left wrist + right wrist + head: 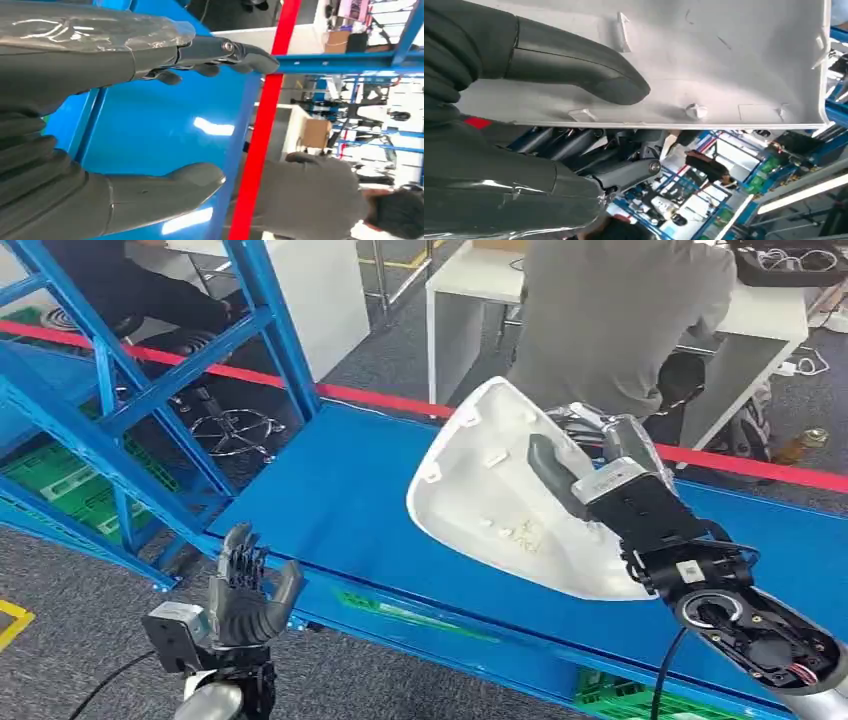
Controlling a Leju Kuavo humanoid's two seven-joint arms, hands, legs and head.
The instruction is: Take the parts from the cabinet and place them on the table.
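right hand (610,490) grips white moulded plastic part (490,490), thumb inside its hollow, above blue counter (340,490) | left hand (245,590) spread, empty

My arms: silver w/ black wrist housings, black cables. Right hand (600,485) & left hand (243,592): dark grey fingers, ribbed covers.
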